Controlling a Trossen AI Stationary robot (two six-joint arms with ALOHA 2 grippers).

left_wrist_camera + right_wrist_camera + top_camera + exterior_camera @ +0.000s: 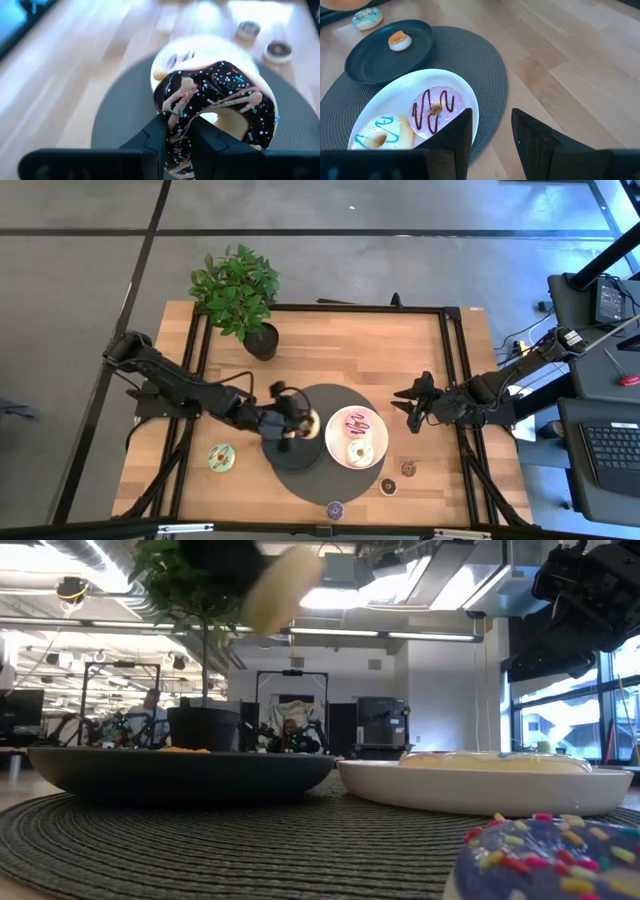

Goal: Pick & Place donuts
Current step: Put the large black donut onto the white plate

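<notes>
Chocolate donut [220,107] pinched by its rim in left tool [177,137].

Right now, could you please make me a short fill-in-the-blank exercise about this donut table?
1. The left gripper is shut on the ____ donut.
2. The white plate holds ____ donuts.
3. The orange mini donut lies on the dark ____ plate.
4. The right gripper holds ____.

Missing words: chocolate; two; grey; nothing

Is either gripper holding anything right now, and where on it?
The left gripper is shut on the chocolate-iced sprinkled ring donut, one finger through its hole, pinching the ring's side. The right gripper is open and holds nothing.
</notes>
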